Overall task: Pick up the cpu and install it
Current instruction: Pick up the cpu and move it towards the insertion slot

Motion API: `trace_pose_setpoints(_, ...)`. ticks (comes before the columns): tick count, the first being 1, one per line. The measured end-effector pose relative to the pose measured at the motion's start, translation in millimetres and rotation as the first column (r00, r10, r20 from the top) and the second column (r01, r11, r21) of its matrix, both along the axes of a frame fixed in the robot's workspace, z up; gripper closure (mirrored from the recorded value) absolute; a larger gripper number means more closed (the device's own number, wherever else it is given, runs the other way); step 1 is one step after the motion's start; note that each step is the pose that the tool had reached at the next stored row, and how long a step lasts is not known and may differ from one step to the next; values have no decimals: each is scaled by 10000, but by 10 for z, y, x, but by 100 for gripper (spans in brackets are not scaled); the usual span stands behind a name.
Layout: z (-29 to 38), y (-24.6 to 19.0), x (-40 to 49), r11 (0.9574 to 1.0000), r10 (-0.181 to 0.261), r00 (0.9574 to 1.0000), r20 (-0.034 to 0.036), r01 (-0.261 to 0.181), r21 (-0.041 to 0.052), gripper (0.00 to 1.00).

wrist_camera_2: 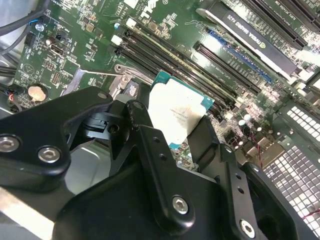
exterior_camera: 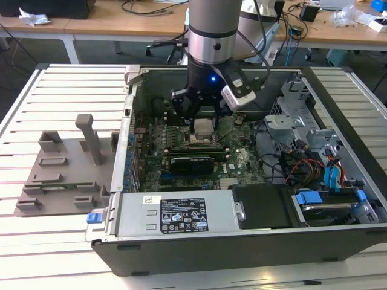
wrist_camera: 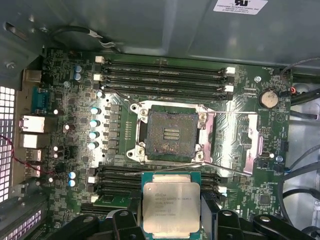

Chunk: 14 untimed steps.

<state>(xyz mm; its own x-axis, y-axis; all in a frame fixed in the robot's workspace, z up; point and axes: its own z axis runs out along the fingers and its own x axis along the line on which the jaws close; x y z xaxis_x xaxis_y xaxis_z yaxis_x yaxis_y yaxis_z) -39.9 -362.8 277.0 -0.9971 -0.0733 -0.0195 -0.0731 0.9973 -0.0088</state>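
The cpu, a flat square chip with a silver-grey top and green edge, is clamped between the fingers of my gripper, which is shut on its two opposite sides. In the exterior view the gripper holds the cpu inside the open computer case, just above the motherboard. The second wrist view shows the cpu tilted between the black fingers. The cpu socket lies open and bare, apart from the chip, with its metal load plate flipped aside.
Memory slots run on both sides of the socket. A dark expansion card crosses the board. The power supply sits along the case's near edge, with a drive cage and cables on the exterior view's right. A grey fixture tray lies outside on the slatted table.
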Motion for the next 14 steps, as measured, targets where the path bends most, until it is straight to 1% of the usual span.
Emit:
trace_pose_setpoints(1, -6, 0, 1, 10000, 0, 10000, 0, 0, 0, 45)
trace_pose_setpoints(3, -21, 15, 4, 10000, 0, 10000, 1, 0, -2, 45)
trace_pose_setpoints(7, -40, 55, 7, 10000, 1, 10000, 0, -1, -20, 45)
trace_pose_setpoints(14, -73, 65, 7, 10000, 0, 10000, 0, 0, -24, 45)
